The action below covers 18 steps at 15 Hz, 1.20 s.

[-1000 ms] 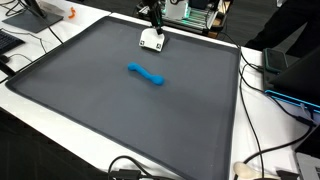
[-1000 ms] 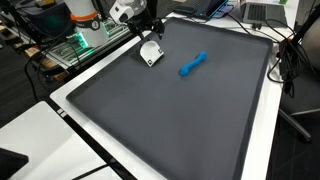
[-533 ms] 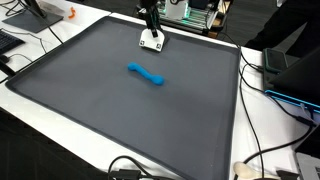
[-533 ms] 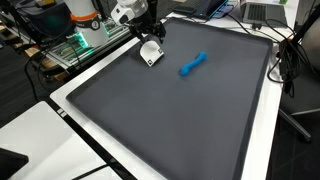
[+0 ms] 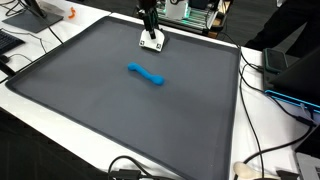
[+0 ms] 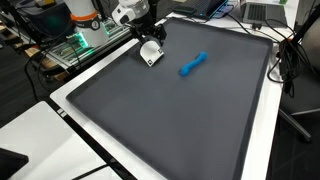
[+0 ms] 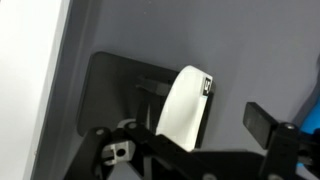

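"White, curved and small: where is the object point(image 5: 152, 41) found?"

"It is seen on the dark grey mat point(image 5: 90, 100), close to the mat's far edge in both exterior views, with the gripper point(image 5: 150, 31) set directly above it. In an exterior view point(image 6: 151, 53) the same object is shown lying just under the black fingers."

"How is the claw held?"

"In the wrist view the fingers are seen spread apart. The white object point(image 7: 185, 105) is framed between them, and a strip of grey mat is left visible between its edge and the dark finger point(image 7: 262, 121) on one side. No clamping is shown. Whether the object is touched on the opposite side cannot be told, since that side is hidden by the gripper's own body."

"What else is laid on the mat?"

"A blue, elongated piece point(image 5: 146, 74) is seen nearer the middle, well apart from the white object. It is shown lying flat in both exterior views."

"And around the mat?"

"A white table point(image 5: 255, 120) is seen bordering it, with black cables point(image 5: 130, 168) trailed over the near edge."
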### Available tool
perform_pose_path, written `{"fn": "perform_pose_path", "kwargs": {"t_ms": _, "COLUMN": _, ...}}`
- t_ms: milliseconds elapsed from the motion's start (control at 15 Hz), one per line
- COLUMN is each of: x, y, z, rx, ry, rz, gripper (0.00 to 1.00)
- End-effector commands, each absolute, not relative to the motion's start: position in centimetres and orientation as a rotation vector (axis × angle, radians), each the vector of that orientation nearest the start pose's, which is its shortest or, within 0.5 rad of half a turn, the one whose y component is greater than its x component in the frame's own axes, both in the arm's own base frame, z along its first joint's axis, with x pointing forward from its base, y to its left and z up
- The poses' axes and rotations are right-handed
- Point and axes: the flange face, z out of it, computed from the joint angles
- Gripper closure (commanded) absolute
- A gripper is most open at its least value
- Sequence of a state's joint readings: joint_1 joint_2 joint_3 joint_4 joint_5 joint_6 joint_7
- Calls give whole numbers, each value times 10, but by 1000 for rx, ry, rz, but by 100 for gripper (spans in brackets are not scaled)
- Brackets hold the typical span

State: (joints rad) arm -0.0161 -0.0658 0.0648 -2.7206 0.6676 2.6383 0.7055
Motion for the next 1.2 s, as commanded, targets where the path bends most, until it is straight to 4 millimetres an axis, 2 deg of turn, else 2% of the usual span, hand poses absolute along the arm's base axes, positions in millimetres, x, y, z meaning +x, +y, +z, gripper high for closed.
{"fn": "perform_pose_path", "kwargs": {"t_ms": 0, "x": 398, "y": 4, "z": 241, "rx": -2324, "ry": 1700, "rz": 159, "gripper": 17}}
{"fn": "perform_pose_path", "kwargs": {"t_ms": 67, "x": 398, "y": 3, "z": 241, "rx": -2324, "ry": 1705, "rz": 158, "gripper": 17}}
{"fn": "perform_pose_path", "kwargs": {"t_ms": 200, "x": 398, "y": 4, "z": 241, "rx": -2327, "ry": 1710, "rz": 157, "gripper": 32}}
{"fn": "perform_pose_path", "kwargs": {"t_ms": 267, "x": 399, "y": 4, "z": 241, "rx": -2327, "ry": 1711, "rz": 158, "gripper": 31}}
{"fn": "perform_pose_path", "kwargs": {"t_ms": 333, "x": 399, "y": 4, "z": 241, "rx": -2328, "ry": 1713, "rz": 157, "gripper": 42}}
{"fn": "perform_pose_path", "kwargs": {"t_ms": 467, "x": 399, "y": 4, "z": 241, "rx": -2326, "ry": 1716, "rz": 158, "gripper": 56}}
{"fn": "perform_pose_path", "kwargs": {"t_ms": 533, "x": 399, "y": 4, "z": 242, "rx": -2323, "ry": 1721, "rz": 158, "gripper": 58}}
{"fn": "perform_pose_path", "kwargs": {"t_ms": 600, "x": 399, "y": 4, "z": 242, "rx": -2321, "ry": 1723, "rz": 157, "gripper": 67}}
{"fn": "perform_pose_path", "kwargs": {"t_ms": 733, "x": 399, "y": 4, "z": 242, "rx": -2318, "ry": 1725, "rz": 157, "gripper": 77}}
{"fn": "perform_pose_path", "kwargs": {"t_ms": 800, "x": 399, "y": 4, "z": 242, "rx": -2315, "ry": 1726, "rz": 159, "gripper": 90}}
{"fn": "perform_pose_path", "kwargs": {"t_ms": 867, "x": 400, "y": 4, "z": 243, "rx": -2307, "ry": 1729, "rz": 159, "gripper": 99}}
{"fn": "perform_pose_path", "kwargs": {"t_ms": 1133, "x": 406, "y": 4, "z": 248, "rx": -2278, "ry": 1741, "rz": 145, "gripper": 98}}
